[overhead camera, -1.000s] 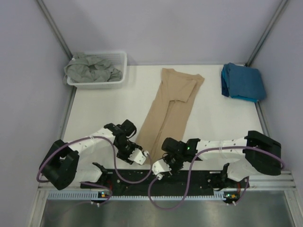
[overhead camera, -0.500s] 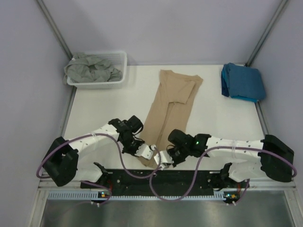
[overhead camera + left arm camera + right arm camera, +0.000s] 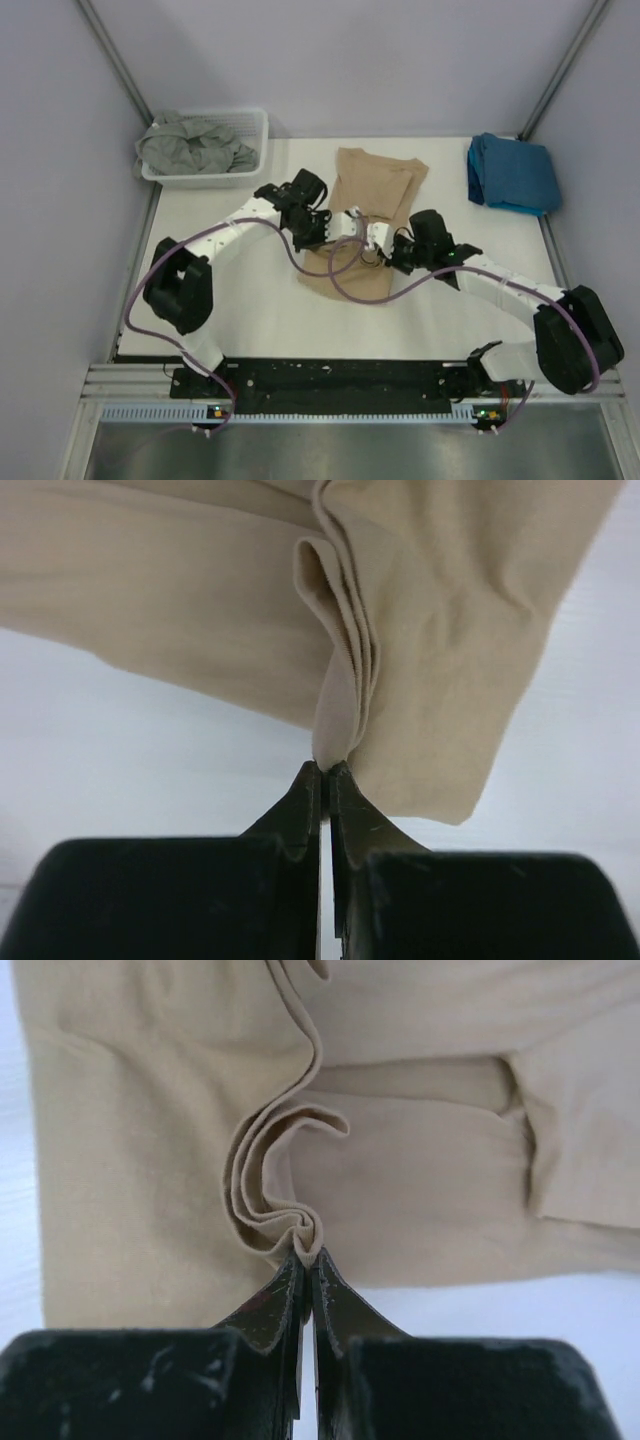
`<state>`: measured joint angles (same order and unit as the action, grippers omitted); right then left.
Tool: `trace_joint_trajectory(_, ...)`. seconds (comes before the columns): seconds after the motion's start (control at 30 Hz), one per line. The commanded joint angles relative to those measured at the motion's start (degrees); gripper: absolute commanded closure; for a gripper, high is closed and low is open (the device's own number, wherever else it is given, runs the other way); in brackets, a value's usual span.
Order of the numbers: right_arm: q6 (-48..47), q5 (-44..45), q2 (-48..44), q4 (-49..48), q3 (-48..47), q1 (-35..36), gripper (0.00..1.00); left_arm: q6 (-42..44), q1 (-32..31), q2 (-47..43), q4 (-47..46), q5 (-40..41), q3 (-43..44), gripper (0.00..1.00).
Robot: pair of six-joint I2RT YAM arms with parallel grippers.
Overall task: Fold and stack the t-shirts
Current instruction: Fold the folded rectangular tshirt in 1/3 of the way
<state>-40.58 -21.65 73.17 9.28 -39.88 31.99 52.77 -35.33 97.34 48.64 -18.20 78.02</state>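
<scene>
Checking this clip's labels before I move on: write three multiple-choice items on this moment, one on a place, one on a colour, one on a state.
1. Where is the grey-green shirt?
A. in the white basket
B. spread flat between the arms
C. draped over an arm

2. What colour is the pinched shirt, held by the left gripper and right gripper?
A. teal
B. tan
C. grey-green

3. How do the left gripper's jaws stand?
A. wide open
B. shut on a fold of cloth
C. out of view

Answers:
1 A: it lies crumpled inside the basket at the far left corner.
2 B: both wrist views show tan cloth at the fingertips.
3 B: the left wrist view shows the tips closed on a bunched fold.
</scene>
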Motion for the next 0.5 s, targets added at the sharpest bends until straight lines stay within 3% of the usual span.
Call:
trace_joint_trajectory(0.0,0.0,0.9,5.8,-8.8,-4.1,-4.2,1.0,-5.2,2.3,6.4,-4.9,1.2,10.2,1.0)
trace_joint_trajectory(0.2,-1.3,2.4,11.9,-13.9,-7.1,-9.0,1.0,-5.9,3.5,14.6,-9.3,3.3,17.3,1.0)
trace_joint_trajectory(0.47,-1.9,0.4,16.0,-15.9,-8.4,-12.3,1.0,-6.6,4.0,20.2,-14.1,4.3,20.0,1.0)
